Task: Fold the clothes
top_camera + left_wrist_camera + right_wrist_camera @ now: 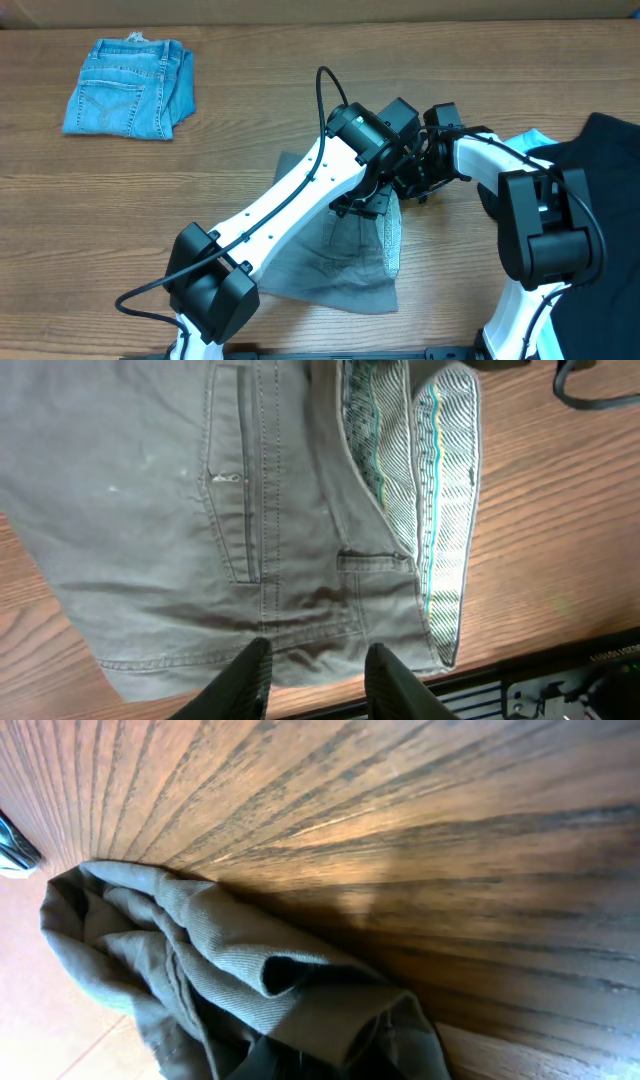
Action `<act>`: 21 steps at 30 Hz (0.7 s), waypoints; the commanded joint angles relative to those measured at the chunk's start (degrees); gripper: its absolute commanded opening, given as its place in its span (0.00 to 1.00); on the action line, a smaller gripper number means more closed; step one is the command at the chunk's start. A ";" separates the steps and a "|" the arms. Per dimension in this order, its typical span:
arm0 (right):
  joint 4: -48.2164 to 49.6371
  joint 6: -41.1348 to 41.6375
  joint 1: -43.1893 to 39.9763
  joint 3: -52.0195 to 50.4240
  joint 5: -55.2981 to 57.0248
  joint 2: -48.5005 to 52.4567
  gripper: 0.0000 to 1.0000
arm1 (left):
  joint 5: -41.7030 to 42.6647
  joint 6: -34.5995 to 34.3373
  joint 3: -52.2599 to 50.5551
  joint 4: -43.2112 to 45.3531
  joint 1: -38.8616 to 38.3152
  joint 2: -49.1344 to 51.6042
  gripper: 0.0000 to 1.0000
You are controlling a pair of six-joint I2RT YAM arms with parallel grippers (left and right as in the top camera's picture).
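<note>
Reaching out from the near edge of the table [300, 60], the left arm is stretching over the grey-green shorts [350, 262], which are lying spread on the wood at mid-table, mostly beneath both arms. The left gripper [318, 675] is hovering well above the shorts with its jaws apart. In its wrist view the two dark fingers [250, 678] are framing a strip of cloth near one stitched edge without clamping it. Past the fingers, the fly [245, 490] is running along the fabric, and the waistband [440, 510] is turning outward, showing a striped lining against the wood.

Coming in from the near right, the right arm is bending toward the same spot, and the right gripper [416, 186] is sitting at the shorts' far right corner, close to the left one. Its wrist view is showing a bunched, rolled fold of the grey-green cloth right at the camera. The fingers are closed on the cloth.

Farther right, a black garment [612, 170] is lying at the table's edge, with a light blue garment [537, 137] peeking out beside it. At the far left, well apart, a folded denim pair [130, 88] is resting.
</note>
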 commanded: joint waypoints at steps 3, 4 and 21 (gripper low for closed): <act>-3.23 -2.93 -2.34 2.69 5.14 -3.23 0.17 | -2.67 -0.35 0.55 0.52 -0.04 0.09 0.36; -4.81 -2.99 -3.02 3.58 6.64 -4.37 0.18 | -3.34 -0.35 0.55 0.48 -0.04 0.09 0.37; -28.28 -16.87 -2.95 11.45 8.63 -18.69 0.25 | -2.73 4.96 -1.20 -5.51 8.74 0.11 0.09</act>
